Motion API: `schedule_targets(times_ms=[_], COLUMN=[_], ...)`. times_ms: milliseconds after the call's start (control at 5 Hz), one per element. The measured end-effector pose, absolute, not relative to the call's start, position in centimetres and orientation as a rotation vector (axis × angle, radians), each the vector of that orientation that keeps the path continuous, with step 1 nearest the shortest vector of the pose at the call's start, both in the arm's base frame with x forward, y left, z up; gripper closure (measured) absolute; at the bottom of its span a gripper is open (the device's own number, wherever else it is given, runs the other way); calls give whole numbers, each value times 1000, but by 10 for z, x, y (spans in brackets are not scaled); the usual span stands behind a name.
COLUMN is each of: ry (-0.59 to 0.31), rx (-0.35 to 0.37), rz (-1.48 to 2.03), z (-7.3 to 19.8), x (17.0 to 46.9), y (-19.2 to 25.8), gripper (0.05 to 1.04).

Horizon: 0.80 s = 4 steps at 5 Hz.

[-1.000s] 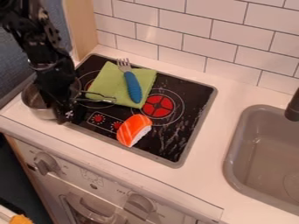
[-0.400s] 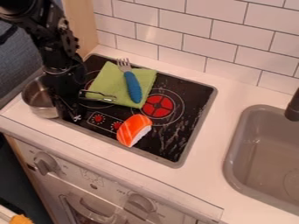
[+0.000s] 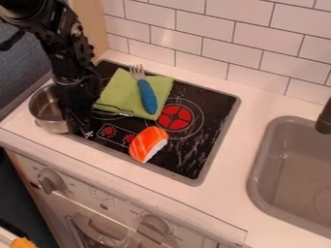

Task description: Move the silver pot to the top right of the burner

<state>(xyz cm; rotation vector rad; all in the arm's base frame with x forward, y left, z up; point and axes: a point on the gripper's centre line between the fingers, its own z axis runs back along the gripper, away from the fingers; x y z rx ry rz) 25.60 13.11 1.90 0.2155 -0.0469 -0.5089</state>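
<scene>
The gripper (image 3: 82, 127) is at the left end of the stove, pointing down over the right side of the silver pot (image 3: 50, 120). It hides that side of the pot. The pot sits at the left edge of the stove, partly over the white counter, and its wire handle (image 3: 116, 111) extends right across the lower part of the green cloth (image 3: 123, 91). The red-marked burner (image 3: 174, 117) lies right of the cloth.
A blue-handled fork (image 3: 147, 96) rests on the cloth. An orange and white sushi toy (image 3: 148, 144) lies near the stove's front edge. The sink (image 3: 294, 169) is at the right, below a black faucet (image 3: 325, 118).
The gripper has moved to the right. The pot has shifted slightly right too, and its handle now reaches a little farther right and lower.
</scene>
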Motion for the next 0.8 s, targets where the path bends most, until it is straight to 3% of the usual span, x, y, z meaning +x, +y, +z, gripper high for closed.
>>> schedule_targets(times_ms=[400, 800], ry=[-88, -184], rx=[293, 265], rz=[-466, -543], z=[54, 75], x=[254, 272], y=[134, 98], gripper=[1005, 1005])
